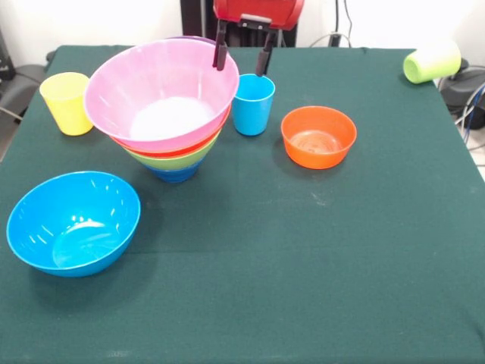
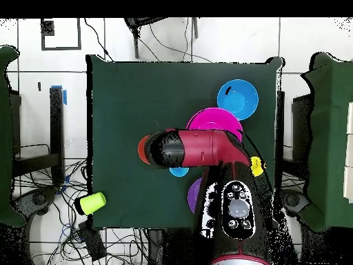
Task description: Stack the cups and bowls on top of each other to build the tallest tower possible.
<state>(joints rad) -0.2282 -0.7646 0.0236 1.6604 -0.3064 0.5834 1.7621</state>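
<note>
The tower (image 1: 163,106) stands left of centre: a large pink bowl (image 1: 159,95) on top, then an orange-red bowl, a lime green bowl, and a small dark blue bowl (image 1: 174,173) at the bottom. The purple bowl shows only as a thin rim (image 1: 193,38) behind it, and partly in the overhead view (image 2: 194,197). My gripper (image 1: 242,57) is open and empty, hanging above the light blue cup (image 1: 252,104) and beside the pink bowl's far rim. The arm hides the gripper in the overhead view. The yellow cup (image 1: 67,102) stands left of the tower.
A large light blue bowl (image 1: 73,222) sits alone at the near left. A small orange bowl (image 1: 318,136) sits right of the blue cup. The lime green cup (image 1: 432,62) lies on its side at the table's far right corner.
</note>
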